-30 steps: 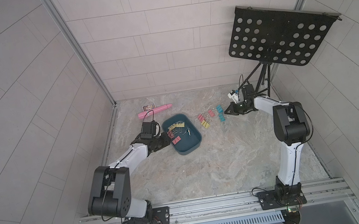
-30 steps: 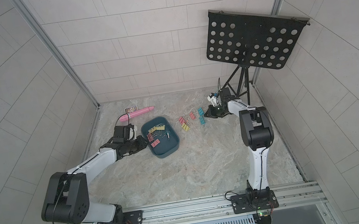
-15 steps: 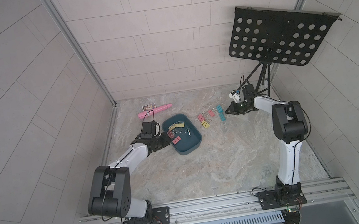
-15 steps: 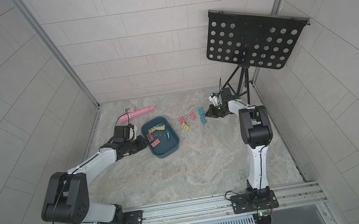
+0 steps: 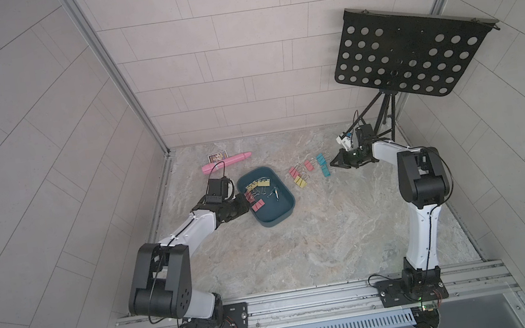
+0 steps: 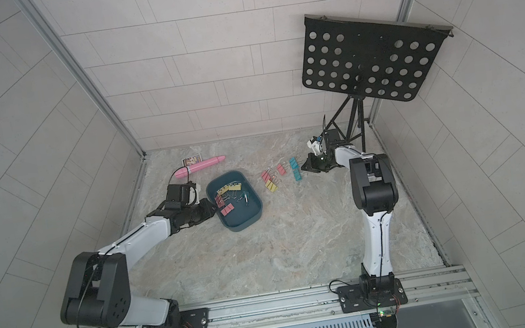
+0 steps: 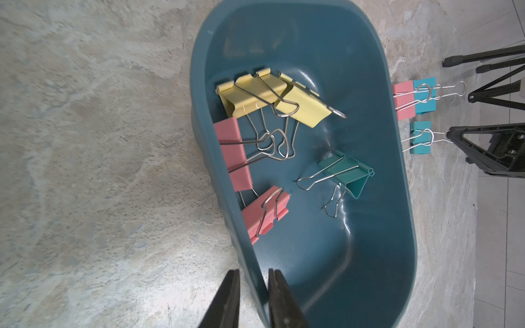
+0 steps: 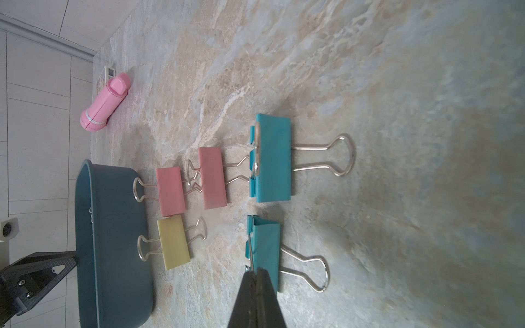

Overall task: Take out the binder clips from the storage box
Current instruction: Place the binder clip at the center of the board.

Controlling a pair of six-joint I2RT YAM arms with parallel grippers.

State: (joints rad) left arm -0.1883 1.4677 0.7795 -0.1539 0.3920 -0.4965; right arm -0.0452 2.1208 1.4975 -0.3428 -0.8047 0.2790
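Left gripper: our left gripper (image 7: 251, 272) is pinching the wall of the storage box (image 7: 355, 269), with one finger inside the rim and one outside.
Right gripper: our right gripper (image 8: 257, 272) is pressed together. It seems to be nipping the thin wire handle of a teal binder clip (image 8: 265, 250) that is lying on the worktop (image 5: 300, 243).
Binder clips: several binder clips (image 7: 265, 214), yellow, pink and teal, are lying inside the box, some with their handles crossing. The taken-out clips (image 5: 300, 182) are lying in rows just beside the box.
Handling: we are judging the clips light, stiff and smooth. The flat body is looking slippery, so we are preferring the wire loop.
Risk: we are expecting crossed handles to drag a neighbour along.
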